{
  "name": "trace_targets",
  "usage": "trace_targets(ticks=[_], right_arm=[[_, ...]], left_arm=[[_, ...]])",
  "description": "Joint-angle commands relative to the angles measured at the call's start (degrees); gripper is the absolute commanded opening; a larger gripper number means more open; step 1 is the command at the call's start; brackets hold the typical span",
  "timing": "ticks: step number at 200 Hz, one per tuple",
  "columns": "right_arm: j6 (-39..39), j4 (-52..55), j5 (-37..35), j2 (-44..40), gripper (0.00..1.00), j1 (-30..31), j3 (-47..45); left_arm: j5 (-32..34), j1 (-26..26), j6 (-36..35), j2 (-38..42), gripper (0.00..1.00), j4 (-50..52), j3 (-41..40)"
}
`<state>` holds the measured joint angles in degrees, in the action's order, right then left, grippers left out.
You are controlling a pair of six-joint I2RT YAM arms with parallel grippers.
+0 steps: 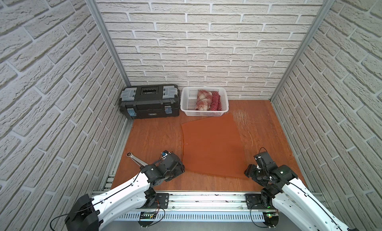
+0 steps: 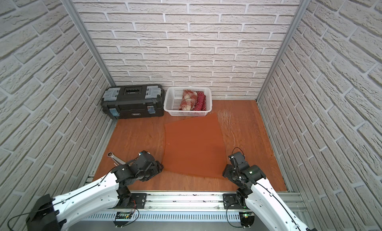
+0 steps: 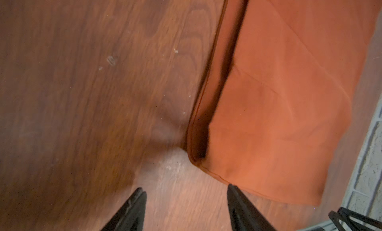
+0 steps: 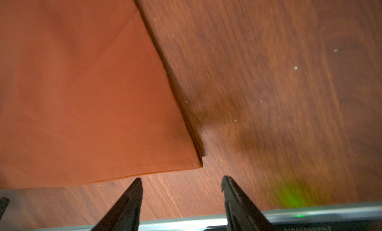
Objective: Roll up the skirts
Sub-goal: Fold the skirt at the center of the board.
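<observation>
Rust-orange skirt [image 1: 213,145] lies spread flat mid wooden table [image 1: 157,137], unrolled, far edge just short of the white lattice basket [image 1: 187,101]. Plaid skirt [image 1: 203,99] and polka-dot skirt [image 1: 216,101] sit rolled side by side inside that basket, polka-dot on the right. Left gripper [image 3: 185,187] is at the flat skirt's near-left corner, jaws spread, nothing between them, tips just shy of the hem; the cloth layers gape along that side edge. Right gripper [image 4: 181,177] is at the near-right corner, jaws also spread and empty, just off the hem. Black toolbox [image 1: 148,103] stands left of the basket; a wrench [image 1: 135,157] lies near the left arm.
</observation>
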<state>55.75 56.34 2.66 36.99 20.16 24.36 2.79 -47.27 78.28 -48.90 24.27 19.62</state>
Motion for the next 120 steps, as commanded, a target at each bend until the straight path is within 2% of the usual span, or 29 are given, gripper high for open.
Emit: trace_targets(ticks=[1, 23, 41, 67, 79, 120], right_arm=[[2.6, -2.7, -0.4, 3.2, 0.63, 0.5, -0.7], [2.4, -3.2, -0.7, 5.6, 0.63, 0.4, -0.1], [2.6, -4.3, -0.7, 6.6, 0.63, 0.4, -0.6], [3.2, -5.4, -0.5, 7.4, 0.6, 0.6, -1.2], [3.7, -5.4, -0.4, 7.2, 0.59, 0.6, -1.4], [6.1, -4.5, 1.1, 6.9, 0.52, 1.4, -2.1]], left_arm=[[1.9, 0.6, 0.0, -5.0, 0.67, -9.9, 0.0], [1.3, 0.9, 0.2, -10.9, 0.65, -15.0, 0.6], [1.1, 1.0, 0.5, -14.1, 0.56, -16.4, 0.3], [1.1, 2.0, 0.5, -13.9, 0.25, -15.7, -0.5], [1.7, 2.4, -0.1, -13.0, 0.15, -13.9, -0.2], [2.5, 3.6, -1.3, -11.3, 0.05, -12.1, 0.3]])
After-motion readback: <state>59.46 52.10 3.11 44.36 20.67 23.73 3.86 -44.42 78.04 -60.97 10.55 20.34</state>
